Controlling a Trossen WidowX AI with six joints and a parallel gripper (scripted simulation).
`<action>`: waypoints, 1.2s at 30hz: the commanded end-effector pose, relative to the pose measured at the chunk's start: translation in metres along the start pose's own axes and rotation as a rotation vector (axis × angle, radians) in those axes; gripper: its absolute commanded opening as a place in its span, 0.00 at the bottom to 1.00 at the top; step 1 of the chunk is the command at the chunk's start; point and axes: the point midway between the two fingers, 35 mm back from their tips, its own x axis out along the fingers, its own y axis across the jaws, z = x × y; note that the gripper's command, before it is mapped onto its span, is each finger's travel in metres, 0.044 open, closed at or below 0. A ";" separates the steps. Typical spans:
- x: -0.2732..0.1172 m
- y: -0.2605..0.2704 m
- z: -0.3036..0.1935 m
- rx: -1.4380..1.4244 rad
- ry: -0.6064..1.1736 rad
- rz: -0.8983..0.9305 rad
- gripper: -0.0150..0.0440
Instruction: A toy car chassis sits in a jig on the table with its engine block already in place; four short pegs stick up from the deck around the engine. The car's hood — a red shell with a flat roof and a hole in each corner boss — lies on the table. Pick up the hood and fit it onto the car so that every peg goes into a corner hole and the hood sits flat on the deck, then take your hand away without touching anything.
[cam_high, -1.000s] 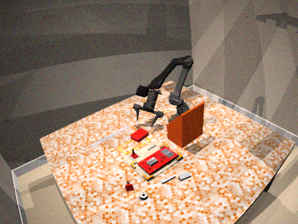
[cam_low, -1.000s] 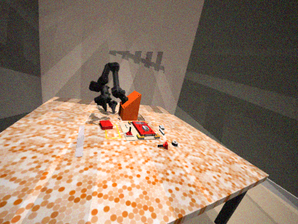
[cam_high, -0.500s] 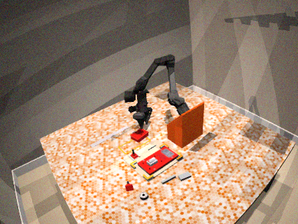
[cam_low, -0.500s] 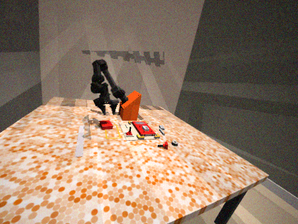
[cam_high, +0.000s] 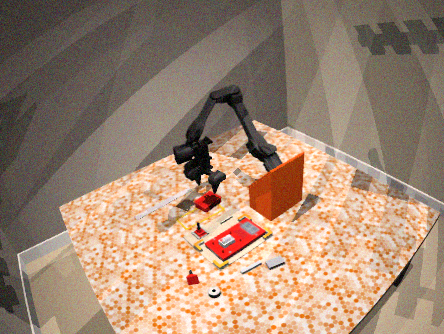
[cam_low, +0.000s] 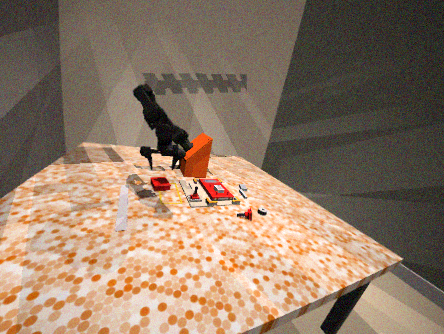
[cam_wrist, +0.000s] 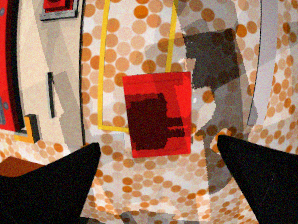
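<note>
On the counter (cam_high: 325, 260) you have an orange upright panel (cam_high: 278, 186) standing behind the work area, and in front of it the car (cam_high: 234, 239) sitting in its jig, deck uncovered, engine in place. Nothing of the fitting is done yet. Beside the car, just off the jig's corner and partly over a yellow outline (cam_wrist: 107, 56), lies the hood (cam_high: 207, 201), untouched on the counter. Your gripper (cam_high: 207, 181) hangs right above it with the fingers spread wide and empty, one to each side of the hood in the wrist view. Everything is left for you: descend, grip the hood, carry it across, seat all four pegs, then withdraw cleanly.
</note>
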 end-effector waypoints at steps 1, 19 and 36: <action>-0.001 -0.003 0.002 -0.025 0.003 -0.013 1.00; 0.008 -0.003 0.003 -0.025 0.003 -0.012 1.00; 0.019 -0.003 0.003 -0.024 0.003 -0.011 1.00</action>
